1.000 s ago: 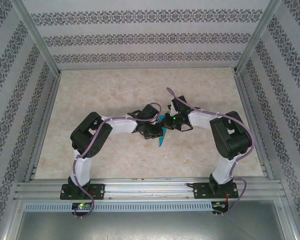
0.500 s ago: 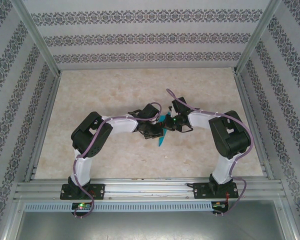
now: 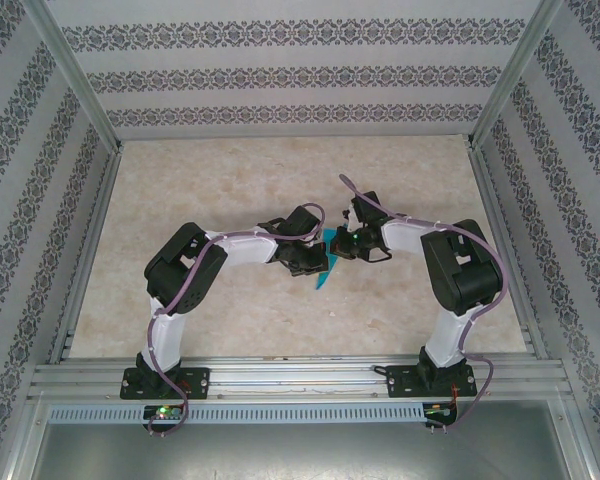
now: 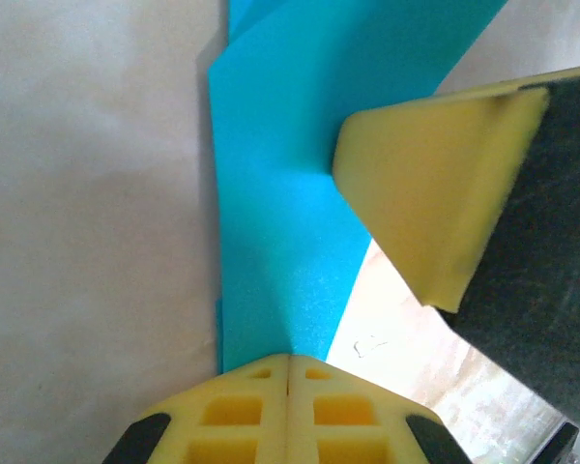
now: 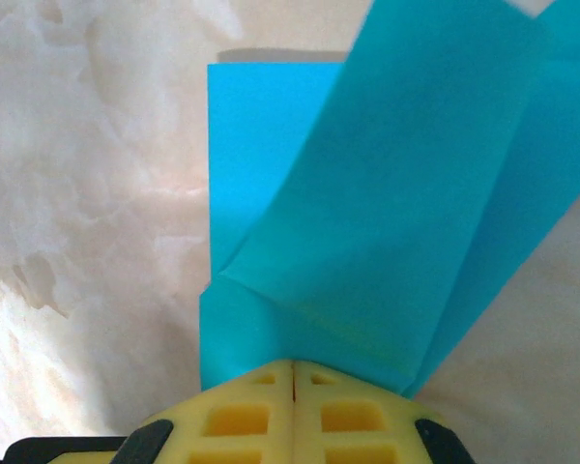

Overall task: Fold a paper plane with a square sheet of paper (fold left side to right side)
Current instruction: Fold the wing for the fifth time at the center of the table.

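Left gripper (image 4: 288,362) is pinched closed on the sheet of paper (image 4: 280,213), and the right gripper (image 5: 293,369) is clamped on the same sheet. The two meet almost tip to tip about midway across the tabletop (image 3: 210,180), slightly toward its near edge. The teal-blue sheet is folded into overlapping layers. One flap is lifted and slants across a flat, straight-edged layer lying on the marbled surface, and a narrow pointed end reaches toward the near edge.
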